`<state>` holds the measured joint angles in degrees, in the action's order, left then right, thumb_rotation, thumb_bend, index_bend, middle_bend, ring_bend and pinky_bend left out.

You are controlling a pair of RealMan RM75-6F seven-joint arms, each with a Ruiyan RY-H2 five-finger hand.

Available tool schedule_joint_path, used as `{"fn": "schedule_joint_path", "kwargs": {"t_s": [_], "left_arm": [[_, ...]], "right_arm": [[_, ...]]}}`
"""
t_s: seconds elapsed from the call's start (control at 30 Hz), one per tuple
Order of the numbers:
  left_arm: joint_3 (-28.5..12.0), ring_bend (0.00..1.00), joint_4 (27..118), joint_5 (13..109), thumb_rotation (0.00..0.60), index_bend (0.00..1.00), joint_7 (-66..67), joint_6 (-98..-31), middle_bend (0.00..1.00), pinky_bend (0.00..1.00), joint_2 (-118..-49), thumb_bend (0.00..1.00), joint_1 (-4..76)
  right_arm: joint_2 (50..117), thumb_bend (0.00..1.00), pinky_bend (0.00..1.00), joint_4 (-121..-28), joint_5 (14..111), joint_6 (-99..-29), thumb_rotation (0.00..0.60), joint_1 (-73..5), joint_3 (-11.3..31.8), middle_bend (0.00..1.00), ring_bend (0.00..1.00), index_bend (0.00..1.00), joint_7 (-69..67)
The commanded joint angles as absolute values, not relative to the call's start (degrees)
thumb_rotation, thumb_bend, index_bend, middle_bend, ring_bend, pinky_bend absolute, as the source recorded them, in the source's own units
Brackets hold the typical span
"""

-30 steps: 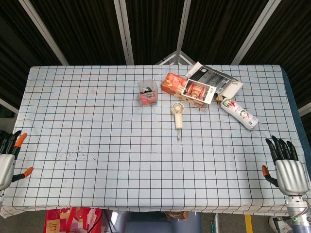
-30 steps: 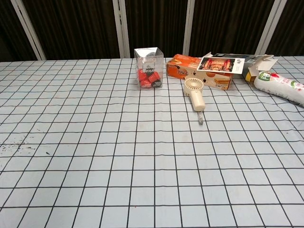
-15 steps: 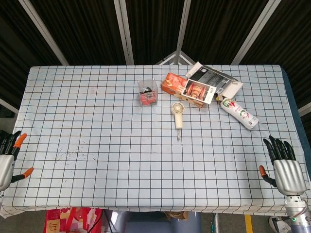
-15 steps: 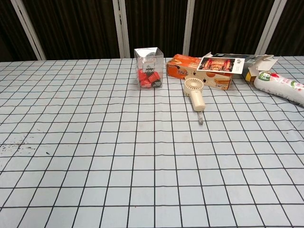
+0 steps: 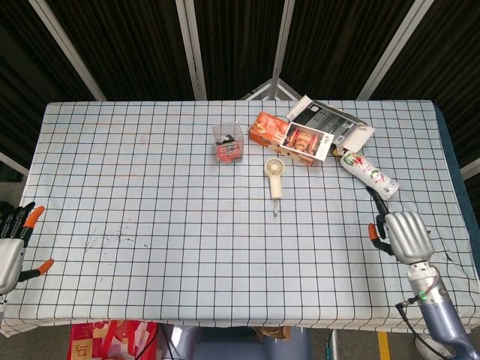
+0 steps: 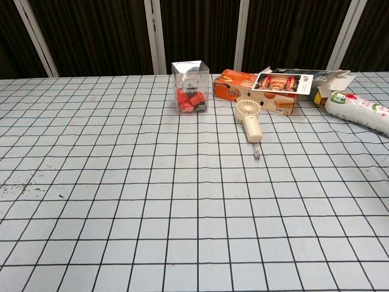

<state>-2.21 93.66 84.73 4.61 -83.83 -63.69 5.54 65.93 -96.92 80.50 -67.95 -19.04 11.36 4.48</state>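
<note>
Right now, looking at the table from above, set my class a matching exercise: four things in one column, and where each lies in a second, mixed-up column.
Things:
1. clear box
2. hand fan
3. bottle
4. left hand

Places:
A. just beyond the right hand
B. at the table's left edge
C. below the orange carton
D. left of the orange carton

Pairs: 1-D, 2-C, 3-A, 4-B
</note>
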Motion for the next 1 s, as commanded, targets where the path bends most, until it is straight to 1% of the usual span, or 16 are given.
{"fn": "schedule_joint_path", "kwargs": {"t_s": [0.03,0.13,0.33,0.47,0.67,1.0], "left_arm": [[-2.19,0.00,93.76,84.52,0.600,0.00,4.39,-83.51,0.00,0.00,-63.51,0.05,5.63],[-2.23,0.00,93.90,84.18,0.600,0.00,3.72,-83.19,0.00,0.00,-63.27,0.05,5.67],[-2.19,0.00,93.91,83.93,0.600,0.00,2.65,-82.64,0.00,0.00,-62.85,0.05,5.77],[-2.16,0.00,93.70,83.93,0.600,0.00,2.27,-82.47,0.00,0.00,-62.57,0.05,5.83],[-2.16,0.00,93.82,83.44,0.600,0.00,1.42,-81.91,0.00,0.00,-62.32,0.05,5.89],[-2.10,0.00,94.03,83.17,0.600,0.00,1.37,-81.15,0.00,0.00,-62.00,0.05,6.18]], "right_arm": [[69.54,0.65,0.86,-97.85,74.03,-60.30,0.600,-26.08,14.96,0.82,0.91,0.00,11.20],[72.82,0.69,0.86,-96.56,68.44,-55.68,0.600,-30.53,16.21,0.82,0.91,0.00,16.32],[79.82,0.70,0.86,-91.95,58.45,-50.43,0.600,-37.31,16.96,0.82,0.92,0.00,23.71],[84.45,0.70,0.86,-88.07,52.85,-48.95,0.600,-40.83,17.26,0.82,0.92,0.00,26.60],[90.43,0.70,0.86,-82.04,47.21,-47.76,0.600,-44.89,17.35,0.82,0.92,0.00,28.62],[95.95,0.70,0.86,-74.67,42.66,-46.27,0.600,-48.31,16.68,0.82,0.92,0.00,28.89]]}}
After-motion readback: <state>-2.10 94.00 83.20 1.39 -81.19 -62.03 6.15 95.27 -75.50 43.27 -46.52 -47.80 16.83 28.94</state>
